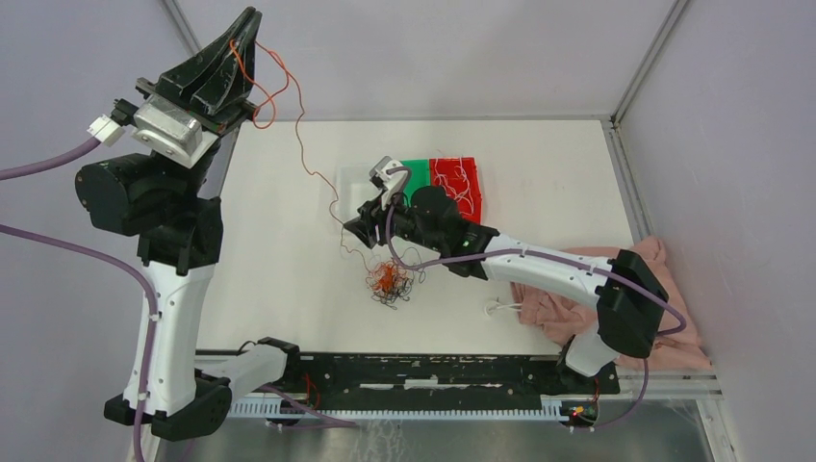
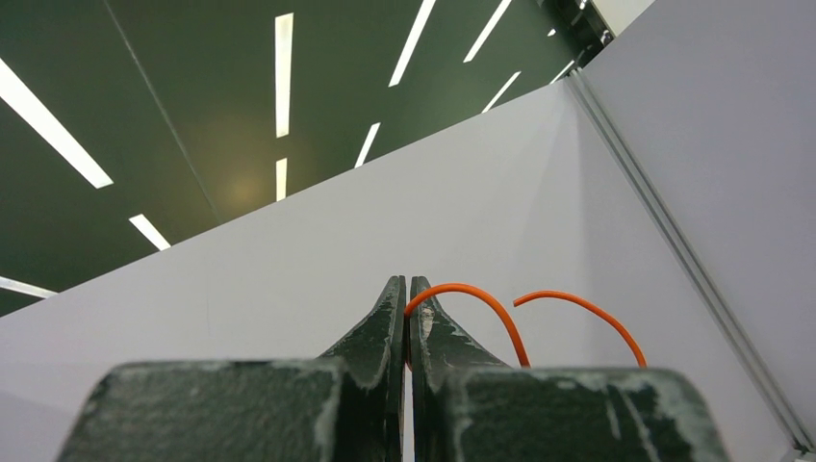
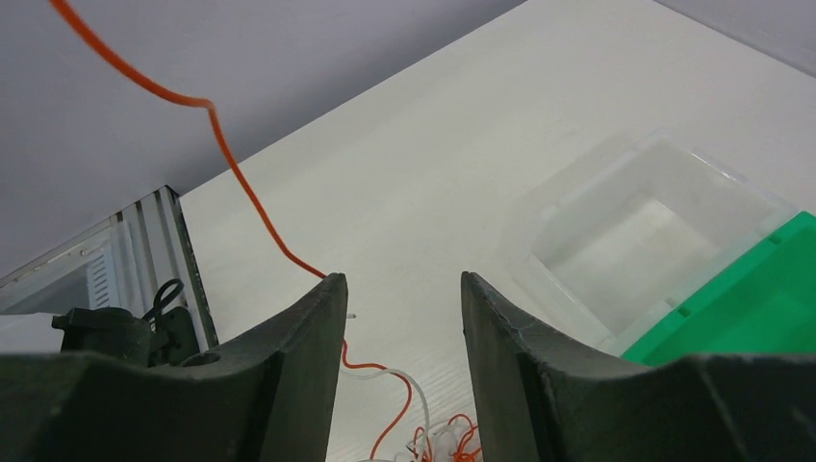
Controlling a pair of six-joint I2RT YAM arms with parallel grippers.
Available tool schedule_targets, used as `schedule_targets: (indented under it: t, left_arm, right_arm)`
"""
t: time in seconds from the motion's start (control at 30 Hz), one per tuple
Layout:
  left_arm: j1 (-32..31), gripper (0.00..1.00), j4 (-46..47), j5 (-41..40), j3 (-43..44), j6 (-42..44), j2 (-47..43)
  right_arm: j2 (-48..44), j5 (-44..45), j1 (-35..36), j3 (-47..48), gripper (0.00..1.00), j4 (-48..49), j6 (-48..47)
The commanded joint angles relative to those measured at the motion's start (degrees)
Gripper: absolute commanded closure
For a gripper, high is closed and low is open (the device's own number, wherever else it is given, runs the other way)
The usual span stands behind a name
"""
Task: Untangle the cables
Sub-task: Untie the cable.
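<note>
Overhead view of a white counter (image 1: 289, 289) with two robot arms. The left arm rears high in the upper left of the frame. The left fingers (image 1: 239, 43) are pressed together on one orange wire (image 1: 298, 144). In the left wrist view the left fingers (image 2: 393, 313) meet with no gap, and the orange wire (image 2: 481, 300) arches out from between their tips against a grey wall.

From that grip the wire loops, then hangs in a long thin line toward the middle of the frame. There it runs into the tangle (image 1: 390, 281) of cables, a small knot of orange, black and white curls on the counter just below centre.

The right arm stretches in from the lower right, and the right fingers (image 1: 354, 231) sit just above and left of the tangle, beside the strand. In the right wrist view the right fingers (image 3: 318, 327) stand about half apart with nothing between them. The orange wire (image 3: 241, 183) slants down from the upper left, passes the tip of one finger and joins the tangle (image 3: 438, 445) at the bottom edge.

A clear bin (image 1: 351, 183), a green bin (image 1: 419, 173) and a red bin (image 1: 460, 188) stand behind the tangle.

The step in hand appears to be drawing one orange strand out of the knot, with one end held high. The next move probably calls for the right fingers to close on the strand near where it enters the knot, or to pin the knot down. That way the pull would free the wire rather than lift the whole bunch. The strand is very thin, so placement must be exact.
</note>
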Motion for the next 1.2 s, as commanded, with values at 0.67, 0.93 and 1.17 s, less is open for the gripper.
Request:
schedule_targets:
  t: [0.67,0.93,1.17]
  left_arm:
    - [-0.2,0.97,0.9,0.1,3.2,-0.9,0.9]
    - [-0.1,0.97,1.0,0.1,4.7,-1.4,1.0]
    - [-0.2,0.97,1.0,-0.1,4.8,-2.1,0.7]
  right_arm:
    - [-8.1,-17.5,-0.7,-5.4,0.46,5.1,6.6]
    - [-3.7,-11.2,-0.8,-2.3,0.50,3.2,4.9]
    - [1.8,-10.3,-0.9,1.0,0.61,5.0,6.1]
